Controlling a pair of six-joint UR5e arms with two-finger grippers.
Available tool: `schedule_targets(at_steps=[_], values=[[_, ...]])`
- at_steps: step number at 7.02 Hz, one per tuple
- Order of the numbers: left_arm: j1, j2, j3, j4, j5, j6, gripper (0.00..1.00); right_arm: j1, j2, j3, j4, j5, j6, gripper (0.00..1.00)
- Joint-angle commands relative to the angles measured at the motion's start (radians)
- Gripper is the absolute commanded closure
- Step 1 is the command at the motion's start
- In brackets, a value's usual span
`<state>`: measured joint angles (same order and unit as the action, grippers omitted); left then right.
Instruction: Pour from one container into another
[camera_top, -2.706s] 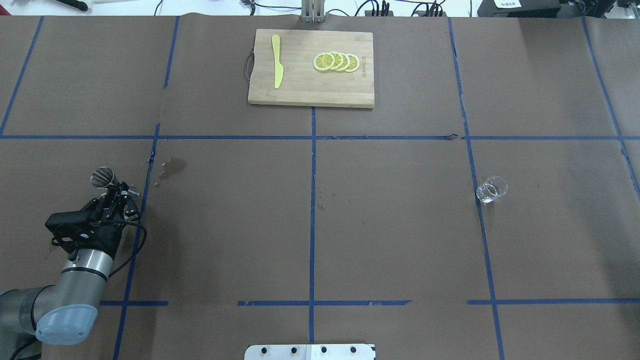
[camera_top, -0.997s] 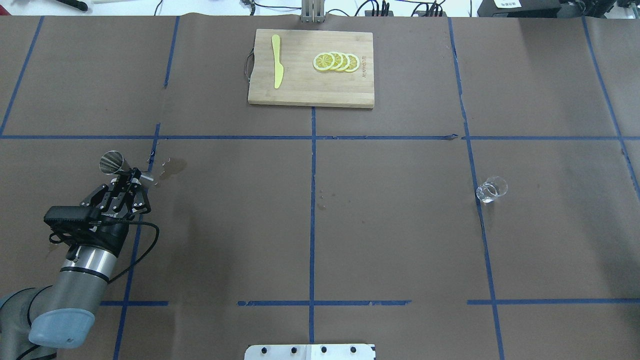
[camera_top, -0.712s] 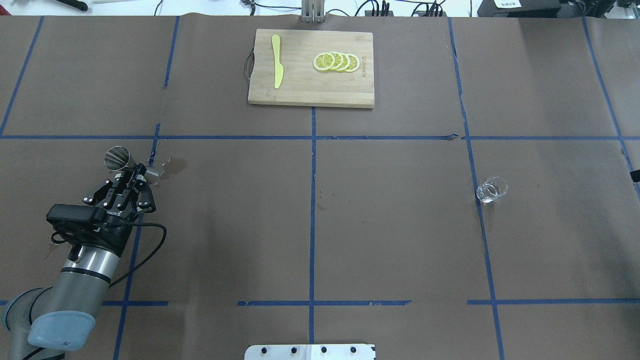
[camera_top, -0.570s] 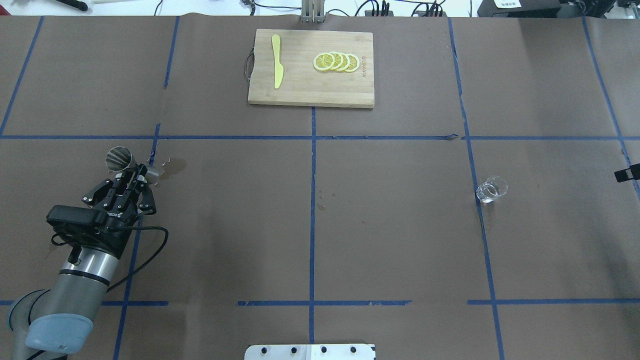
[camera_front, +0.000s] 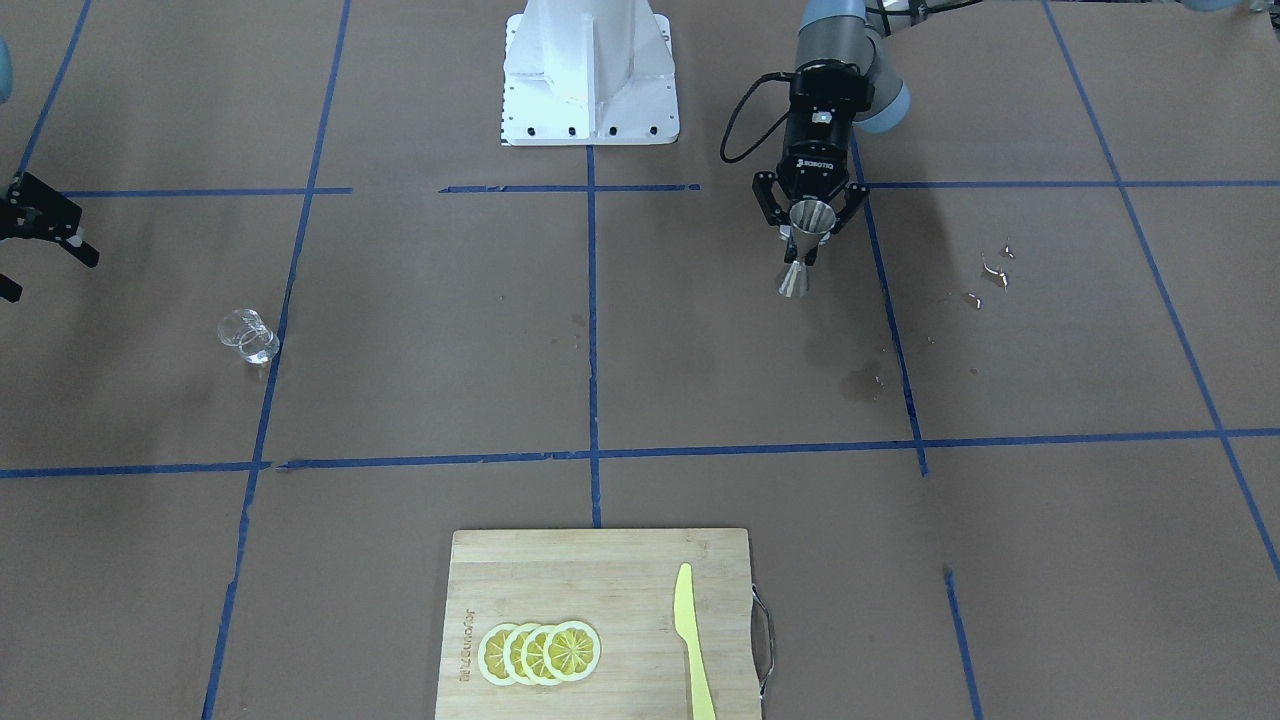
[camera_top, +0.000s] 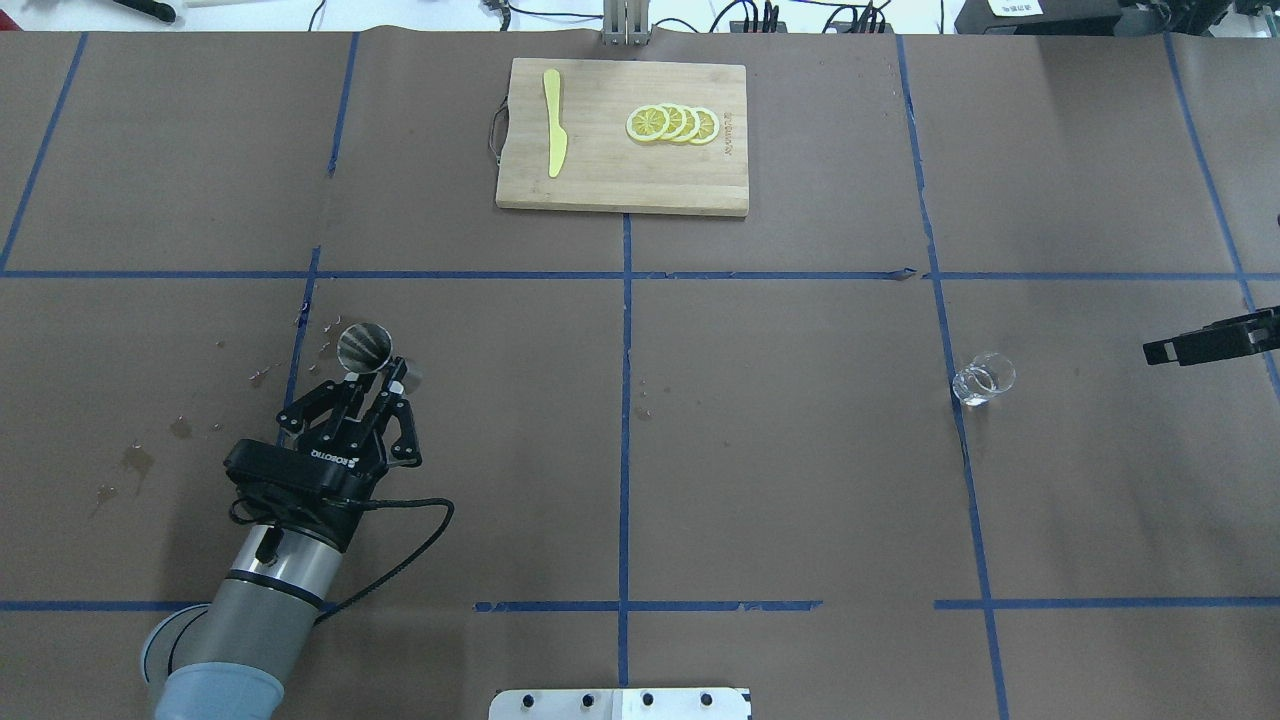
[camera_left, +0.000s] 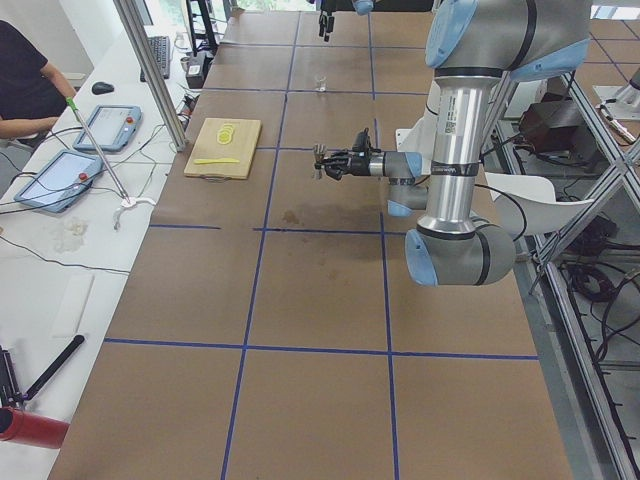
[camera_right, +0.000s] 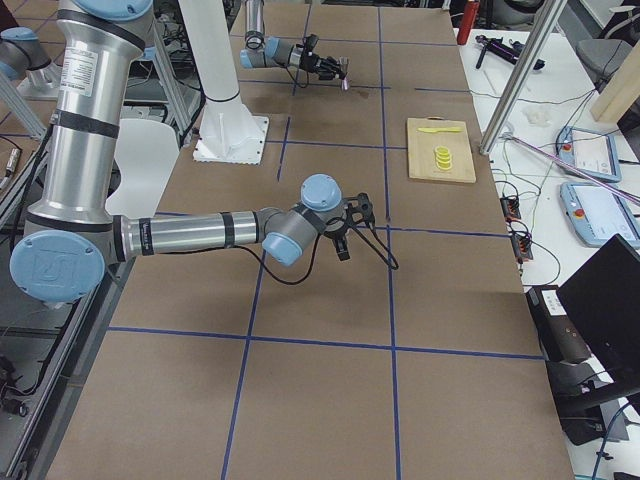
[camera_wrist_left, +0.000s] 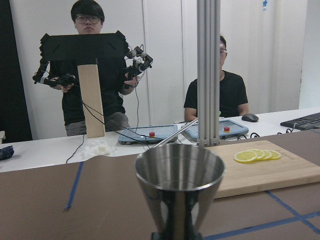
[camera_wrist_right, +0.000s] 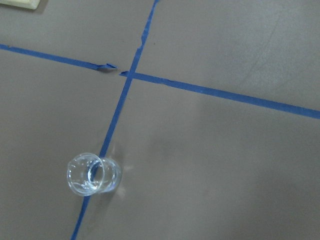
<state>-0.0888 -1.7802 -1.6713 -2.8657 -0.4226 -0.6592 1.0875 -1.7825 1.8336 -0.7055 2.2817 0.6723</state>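
The clear glass cup (camera_top: 983, 378) stands on the brown paper at the right, on a blue tape line, also in the front view (camera_front: 247, 336) and the right wrist view (camera_wrist_right: 93, 173). My right gripper (camera_front: 45, 275) hovers open beside it, apart from it, with one black finger (camera_top: 1200, 345) reaching in from the overhead view's right edge. My left gripper (camera_top: 385, 378) is shut on the waist of the steel jigger (camera_top: 363, 346), held upright above the table at centre-left (camera_front: 805, 245). The jigger's cup (camera_wrist_left: 179, 172) shows at the bottom middle of the left wrist view.
A wooden cutting board (camera_top: 600, 180) with lemon slices (camera_top: 672, 124) and a yellow knife (camera_top: 553, 120) lies at the far middle. Wet spots (camera_top: 140, 460) mark the paper at the left. The robot's white base (camera_front: 590, 90) is at the near edge. People (camera_wrist_left: 90, 75) stand beyond the table.
My left gripper has carried the jigger to the right and a little nearer the robot. My right gripper has come in from the right edge toward the glass cup.
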Motion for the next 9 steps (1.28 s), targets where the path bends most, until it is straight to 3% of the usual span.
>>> schedule_targets(at_steps=[1, 3, 4, 5, 7, 8, 9], values=[[0.007, -0.060, 0.005, 0.002, -0.164, 0.026, 1.00, -0.136, -0.014, 0.024, 0.139, -0.208, 0.101, 0.00], [0.012, -0.091, 0.036, 0.002, -0.229, 0.035, 1.00, -0.207, -0.024, 0.065, 0.138, -0.284, 0.192, 0.00], [0.006, -0.099, 0.032, 0.000, -0.296, 0.042, 1.00, -0.256, -0.040, 0.090, 0.138, -0.348, 0.228, 0.00], [0.006, -0.117, 0.033, 0.000, -0.298, 0.043, 1.00, -0.331, -0.063, 0.114, 0.138, -0.458, 0.278, 0.00], [0.003, -0.127, 0.039, 0.000, -0.297, 0.043, 1.00, -0.563, -0.138, 0.145, 0.138, -0.839, 0.300, 0.00], [0.003, -0.128, 0.039, 0.002, -0.297, 0.043, 1.00, -0.643, -0.146, 0.147, 0.138, -0.955, 0.347, 0.00], [0.003, -0.130, 0.039, 0.000, -0.297, 0.041, 1.00, -0.787, -0.146, 0.145, 0.130, -1.172, 0.398, 0.00]])
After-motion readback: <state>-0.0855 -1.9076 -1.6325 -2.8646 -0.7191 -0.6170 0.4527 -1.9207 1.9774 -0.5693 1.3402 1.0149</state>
